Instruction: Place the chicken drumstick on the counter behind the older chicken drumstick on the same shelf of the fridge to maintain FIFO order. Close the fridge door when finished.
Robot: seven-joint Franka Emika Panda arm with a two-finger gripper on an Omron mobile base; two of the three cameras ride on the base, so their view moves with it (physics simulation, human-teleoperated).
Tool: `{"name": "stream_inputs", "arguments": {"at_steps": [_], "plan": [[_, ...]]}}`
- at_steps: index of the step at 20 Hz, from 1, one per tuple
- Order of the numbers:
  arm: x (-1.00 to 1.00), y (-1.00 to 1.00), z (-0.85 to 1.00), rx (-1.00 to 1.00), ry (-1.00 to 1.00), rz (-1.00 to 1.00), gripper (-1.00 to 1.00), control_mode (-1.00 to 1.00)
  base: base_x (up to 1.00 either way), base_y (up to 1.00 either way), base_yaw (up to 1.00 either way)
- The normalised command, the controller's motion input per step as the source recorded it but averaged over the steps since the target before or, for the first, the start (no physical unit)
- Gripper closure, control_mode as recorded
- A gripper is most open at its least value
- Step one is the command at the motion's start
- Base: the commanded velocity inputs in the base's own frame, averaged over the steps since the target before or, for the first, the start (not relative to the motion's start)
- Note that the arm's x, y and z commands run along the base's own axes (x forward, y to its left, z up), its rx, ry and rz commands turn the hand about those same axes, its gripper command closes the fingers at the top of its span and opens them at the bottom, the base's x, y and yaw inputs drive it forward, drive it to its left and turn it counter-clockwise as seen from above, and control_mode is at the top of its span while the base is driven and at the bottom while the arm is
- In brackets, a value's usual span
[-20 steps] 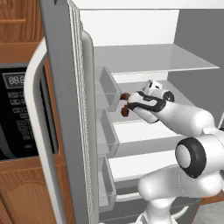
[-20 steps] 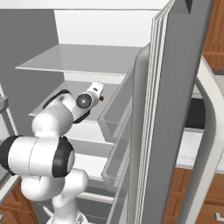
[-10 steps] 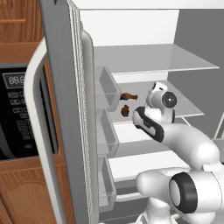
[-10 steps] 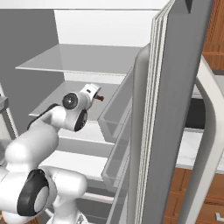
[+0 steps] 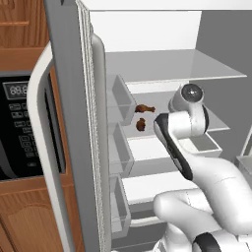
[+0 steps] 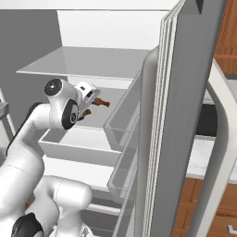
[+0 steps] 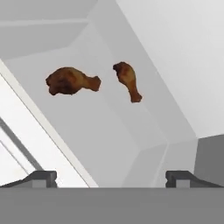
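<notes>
Two brown chicken drumsticks lie on the lower shelf [image 5: 216,124] of the open fridge [image 5: 147,34]. One drumstick [image 7: 127,78] lies farther back [image 5: 144,108] [image 6: 101,103]. The other drumstick [image 7: 70,81] lies nearer the shelf's front edge [image 5: 141,124] [image 6: 85,112]. My gripper [image 7: 111,178] hangs in front of the shelf, a short way from both. It is open, its fingertips [image 7: 41,177] stand wide apart and hold nothing. In the right base view the gripper [image 6: 91,98] points at the drumsticks.
Both fridge doors stand open: the left door [image 5: 74,123] with its bins [image 5: 120,98] and the right door [image 6: 185,115]. A drawer bin [image 5: 204,143] sits below the shelf. The black oven [image 5: 17,128] is at the left, the marble counter [image 6: 201,157] behind the right door.
My hand has drawn back from the shelf, away from the drumsticks. Both drumsticks lie still and are in plain sight. The jaws stay wide.
</notes>
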Motion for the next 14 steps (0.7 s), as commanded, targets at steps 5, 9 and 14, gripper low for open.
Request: {"name": "stream_inputs", "arguments": {"at_steps": [5, 9, 14], "plan": [[-1.0, 0.0, -0.04, 0.04, 0.01, -0.06, -1.0, -1.0, 0.0, 0.0, 0.0], [-0.96, 0.0, -0.08, 0.04, 0.0, -0.04, -1.0, -1.0, 0.0, 0.0, 0.0], [-0.18, 0.08, -0.15, -0.01, 0.08, 0.0, -1.0, -1.0, 0.0, 0.0, 0.0]]}}
